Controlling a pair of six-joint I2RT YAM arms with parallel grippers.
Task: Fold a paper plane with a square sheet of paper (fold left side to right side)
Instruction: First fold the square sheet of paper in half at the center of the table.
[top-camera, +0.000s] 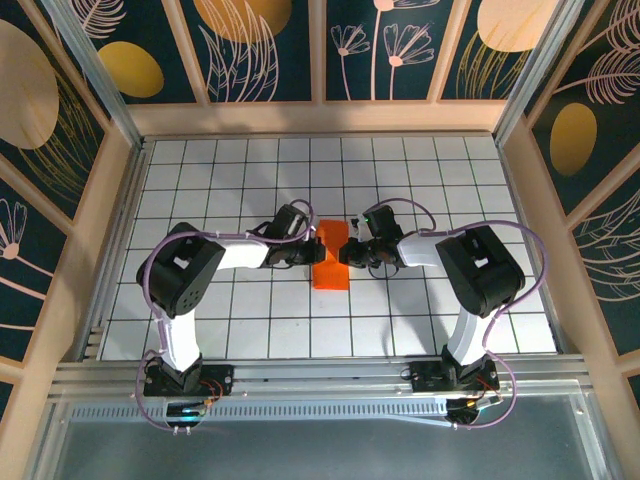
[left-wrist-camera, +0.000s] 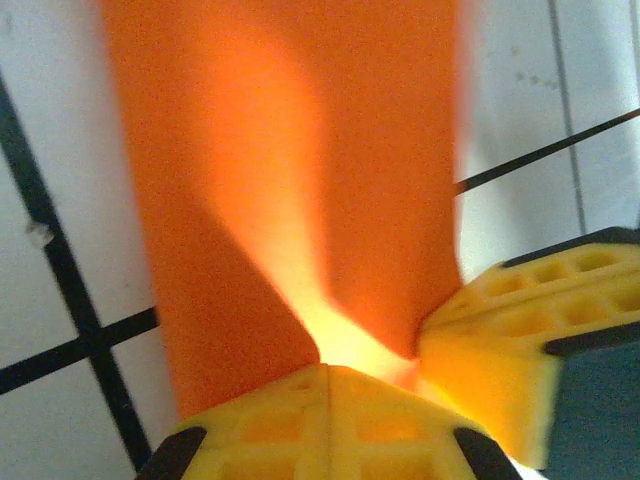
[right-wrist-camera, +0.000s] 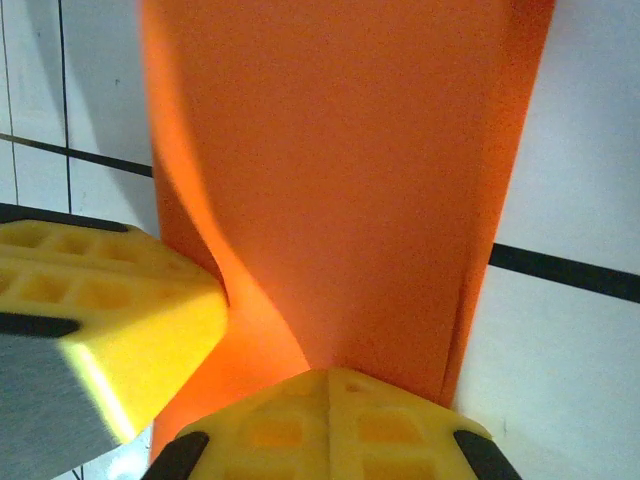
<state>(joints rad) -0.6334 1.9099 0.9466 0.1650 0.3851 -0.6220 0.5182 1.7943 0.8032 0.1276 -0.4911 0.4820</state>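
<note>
The square sheet of paper (top-camera: 330, 268) is bright orange and lies as a narrow folded strip on the white grid table, between my two grippers. My left gripper (top-camera: 312, 238) comes in from the left at the strip's middle. My right gripper (top-camera: 350, 243) meets it from the right. In the left wrist view the left gripper (left-wrist-camera: 330, 368) is shut, and the paper (left-wrist-camera: 300, 150) rises in a curl into its tip. In the right wrist view the right gripper (right-wrist-camera: 330, 372) is shut on the paper's (right-wrist-camera: 350, 180) upper layer. The two tips nearly touch.
The white table (top-camera: 230, 310) has black grid lines. Wooden walls (top-camera: 100, 230) enclose it at the left, right and back. A metal rail (top-camera: 320, 375) with the arm bases runs along the near edge. Both arms bend inward over the middle tiles.
</note>
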